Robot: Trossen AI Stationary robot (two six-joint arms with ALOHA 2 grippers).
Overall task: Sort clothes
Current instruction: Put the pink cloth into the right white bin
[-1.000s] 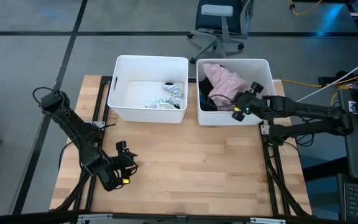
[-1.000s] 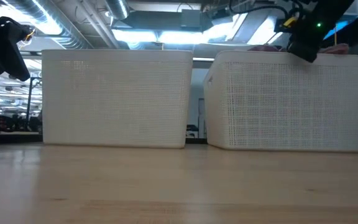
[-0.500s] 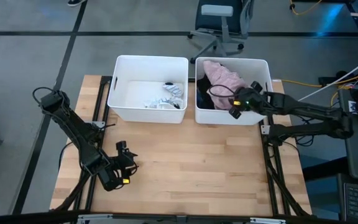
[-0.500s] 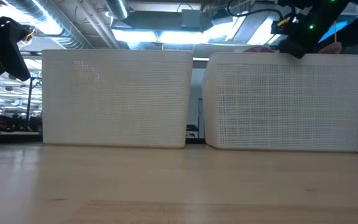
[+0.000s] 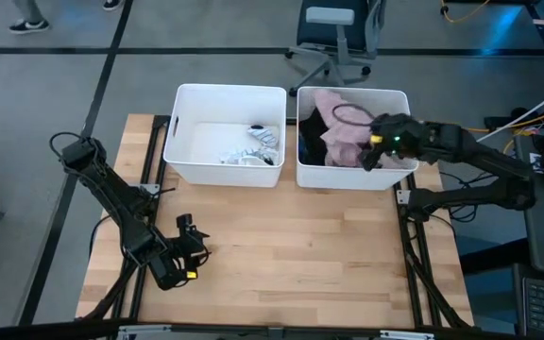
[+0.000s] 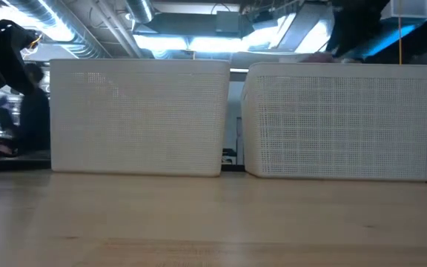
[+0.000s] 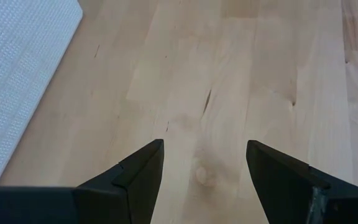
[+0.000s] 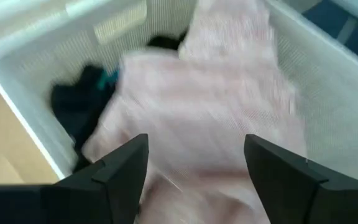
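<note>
From above, my wooden surface [image 5: 291, 246] fills the middle of the frame, its whole lower half bare and free for moving. Two white tubs sit side by side along its upper edge, nearly touching: the left tub [image 5: 182, 142] at upper centre-left and the right tub [image 5: 302, 151] at upper centre-right.

My right tool [image 5: 371, 156] hangs over the right tub, close to its lower right rim. In its own camera the two dark fingers [image 8: 114, 171] stand apart, with nothing between them, just above a pink garment [image 8: 197, 112]. That pink garment [image 5: 340, 132] lies on top of the pile and takes up most of the tub. Dark clothes [image 8: 82, 93] with a touch of teal are bunched against the tub wall beside it; from above they show as a dark strip [image 5: 310, 132] along the tub's left side.

The left tub holds one small heap of pale, striped fabric [image 5: 253, 146] in its lower right corner; the rest of its floor is bare.

My left tool [image 5: 189, 253] waits at the lower left of the surface, well away from both tubs. Its fingers [image 7: 135, 174] are spread apart over plain wood, with a tub wall [image 7: 17, 81] at the edge of its view.
</note>
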